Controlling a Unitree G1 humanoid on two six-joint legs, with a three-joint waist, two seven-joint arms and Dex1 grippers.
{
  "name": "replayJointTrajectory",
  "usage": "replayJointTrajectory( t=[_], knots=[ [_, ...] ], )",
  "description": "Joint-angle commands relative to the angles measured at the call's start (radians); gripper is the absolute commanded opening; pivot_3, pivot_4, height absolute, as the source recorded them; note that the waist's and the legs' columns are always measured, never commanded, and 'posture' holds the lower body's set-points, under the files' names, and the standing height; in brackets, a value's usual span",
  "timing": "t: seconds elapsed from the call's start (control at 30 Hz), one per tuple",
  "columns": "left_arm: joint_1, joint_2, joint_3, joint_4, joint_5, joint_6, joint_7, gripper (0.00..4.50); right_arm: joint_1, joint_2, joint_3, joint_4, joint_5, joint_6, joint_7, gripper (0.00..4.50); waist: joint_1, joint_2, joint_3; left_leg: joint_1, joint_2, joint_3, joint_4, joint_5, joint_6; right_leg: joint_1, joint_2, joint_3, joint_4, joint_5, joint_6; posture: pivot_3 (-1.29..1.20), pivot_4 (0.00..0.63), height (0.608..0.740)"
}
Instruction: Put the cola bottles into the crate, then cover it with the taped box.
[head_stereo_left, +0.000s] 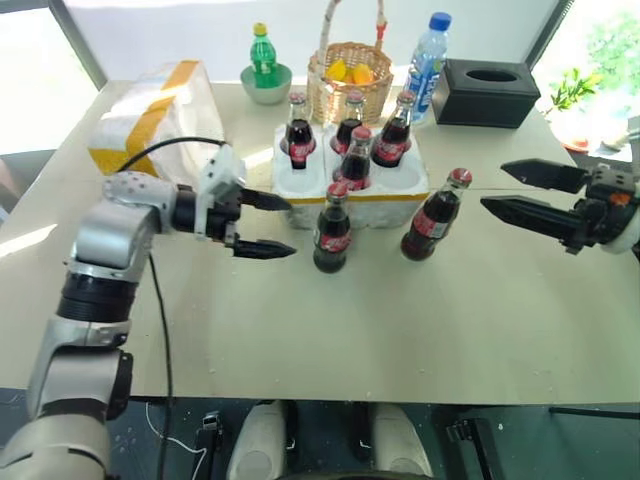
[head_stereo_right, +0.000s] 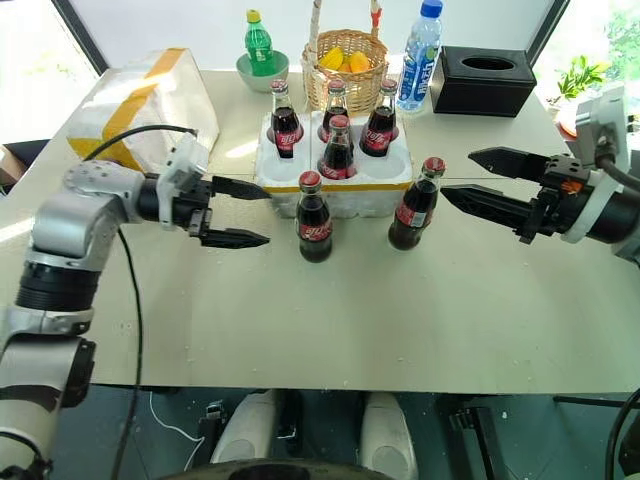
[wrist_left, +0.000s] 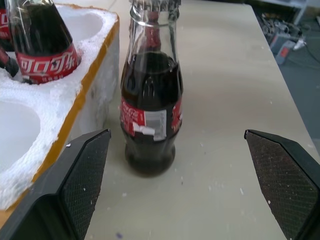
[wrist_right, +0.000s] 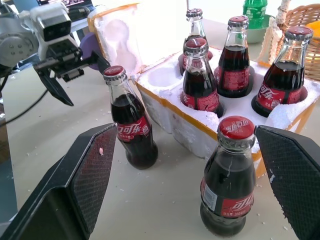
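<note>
Purple piece (wrist_right: 86, 46) on taped box (head_stereo_left: 150, 110)

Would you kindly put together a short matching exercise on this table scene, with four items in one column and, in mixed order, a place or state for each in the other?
Items:
1. Green soda bottle
2. Taped box
3. Left gripper
4. Crate

Places or states:
A. Open, beside a cola bottle standing on the table
B. Holds four cola bottles, two front holes empty
C. Stands in a small green bowl at the far edge
D. Lies at the table's far left corner

Pairs: 1-C, 2-D, 3-A, 4-B
</note>
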Motion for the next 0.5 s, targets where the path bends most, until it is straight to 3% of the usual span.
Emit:
replayJointTrajectory(
  t=[0.03,0.5],
  knots=[
    [-0.016,-0.057,-0.027,-0.002,-0.001,-0.007,0.069,4.49,-0.021,-0.029,-0.019,-0.006,0.01,-0.001,0.004,4.5,0.001,0.0,0.0,0.0,0.0,0.0,0.001,0.0,0.0,0.0,0.0,0.0,0.0,0.0,0.0,0.0,0.15,0.74],
    [-0.148,-0.253,-0.126,0.306,0.088,-0.169,0.135,4.49,0.008,-0.011,-0.054,-0.028,0.035,0.016,-0.023,4.5,0.003,0.0,0.0,0.0,0.0,0.0,0.002,-0.001,0.002,0.001,0.001,0.0,0.0,0.0,0.0,0.0,0.15,0.74]
  ],
)
